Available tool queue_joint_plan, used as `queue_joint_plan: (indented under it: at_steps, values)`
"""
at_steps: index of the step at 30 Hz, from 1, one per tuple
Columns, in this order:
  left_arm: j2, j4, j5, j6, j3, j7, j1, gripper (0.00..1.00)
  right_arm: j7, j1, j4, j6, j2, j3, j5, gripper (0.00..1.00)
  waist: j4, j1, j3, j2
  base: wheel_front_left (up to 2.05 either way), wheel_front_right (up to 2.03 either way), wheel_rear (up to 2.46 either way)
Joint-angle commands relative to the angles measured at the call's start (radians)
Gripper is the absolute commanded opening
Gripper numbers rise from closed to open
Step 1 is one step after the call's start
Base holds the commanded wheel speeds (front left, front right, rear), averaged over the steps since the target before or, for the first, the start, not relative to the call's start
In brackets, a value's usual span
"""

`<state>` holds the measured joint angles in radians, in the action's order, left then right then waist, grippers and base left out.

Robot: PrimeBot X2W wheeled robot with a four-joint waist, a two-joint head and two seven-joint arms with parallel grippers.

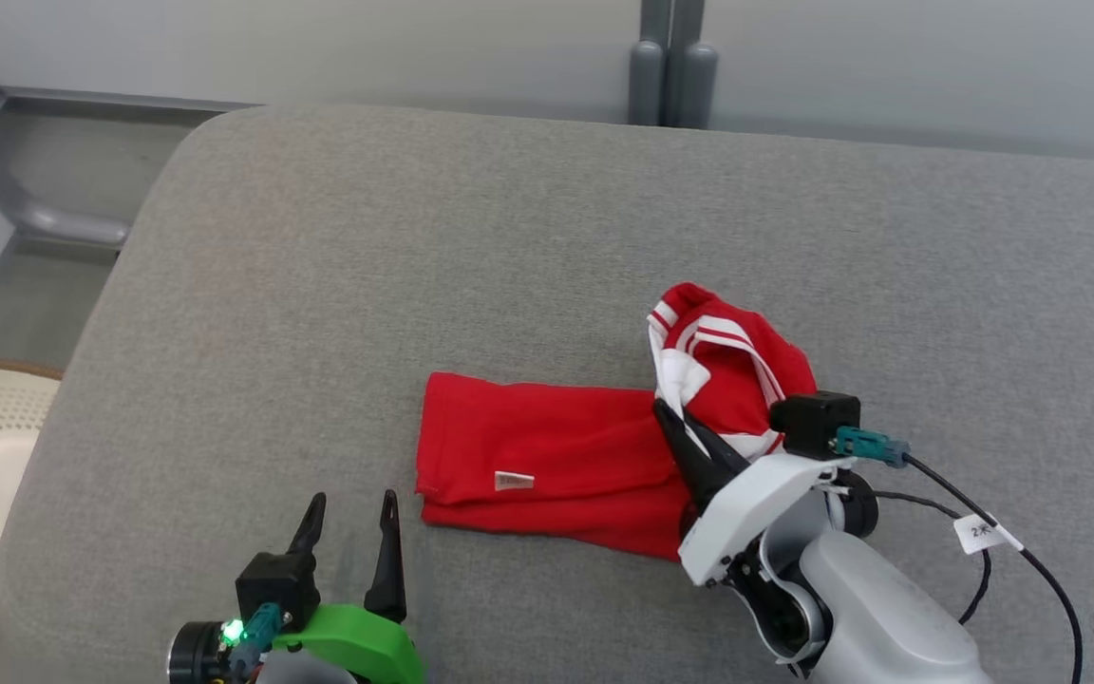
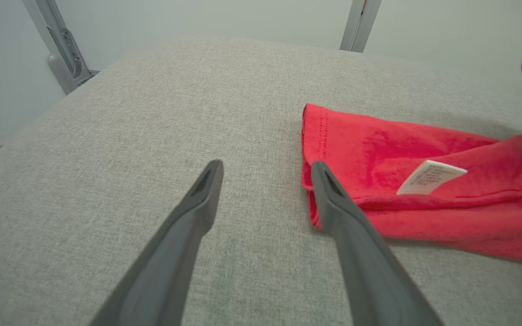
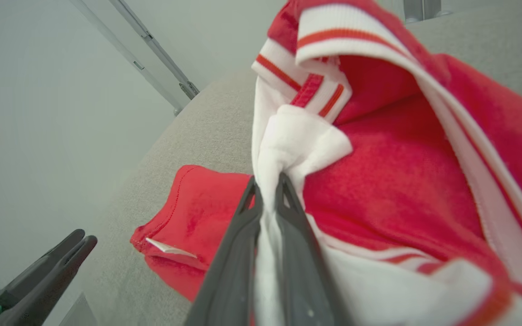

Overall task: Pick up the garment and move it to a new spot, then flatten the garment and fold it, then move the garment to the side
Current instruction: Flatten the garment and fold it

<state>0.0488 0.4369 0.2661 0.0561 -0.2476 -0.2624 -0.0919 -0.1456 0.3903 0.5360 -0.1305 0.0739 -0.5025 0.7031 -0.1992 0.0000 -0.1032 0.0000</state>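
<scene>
Garment (image 1: pixel 547 456): on the grey tabletop (image 1: pixel 319 285), collar end raised.
Right hand (image 3: pixel 268 183): pinching the garment's white fabric.
Left hand (image 2: pixel 265 165): fingers spread, empty, just beside the garment's hem.
Hem label (image 2: pixel 428 176): white, print unreadable.

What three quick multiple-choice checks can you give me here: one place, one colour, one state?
1. The hem label on the garment lies: A under a fold; B nearer the left tool; C off the edge.
2. Cloth pinched by the right tool is: A white; B blue; C black.
3. The left tool is: A shut on the garment; B shut on the label; C open, empty.
B, it shows on the flat end by that tool; A, white fabric is clamped; C, fingers apart, nothing between.
</scene>
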Motion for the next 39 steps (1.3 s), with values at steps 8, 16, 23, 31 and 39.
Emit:
queue_joint_plan:
  at_steps: [8, 16, 23, 31, 39]
  values:
    - [0.003, -0.009, 0.028, 0.014, -0.06, -0.003, -0.022, 1.0, 0.035, 0.069, 0.038, 0.0, -0.013, -0.08, -0.014, 0.0, -0.213, 0.0, -0.035, 0.0, 0.0, 0.0, 0.0]
    - [0.003, -0.016, 0.05, 0.025, -0.095, -0.003, -0.032, 1.0, 0.003, 0.139, 0.114, 0.0, -0.021, -0.123, 0.001, 1.0, -0.259, 0.0, -0.051, 0.0, 0.0, 0.0, 0.0]
    - [0.003, -0.019, 0.039, 0.036, -0.088, -0.003, -0.046, 1.0, -0.091, 0.182, 0.158, 0.0, -0.019, -0.109, -0.01, 1.0, -0.204, 0.0, -0.044, 0.0, 0.0, 0.0, 0.0]
    - [0.004, -0.022, 0.017, 0.035, -0.048, -0.003, -0.054, 1.0, -0.119, 0.151, 0.174, 0.0, -0.014, 0.111, -0.144, 1.0, -0.079, 0.0, -0.028, 0.0, 0.0, 0.0, 0.0]
    - [0.004, -0.022, -0.006, 0.041, 0.028, -0.003, -0.046, 1.0, -0.12, -0.004, 0.056, 0.0, -0.016, 0.395, -0.356, 1.0, 0.063, 0.0, 0.001, 0.0, 0.0, 0.0, 0.0]
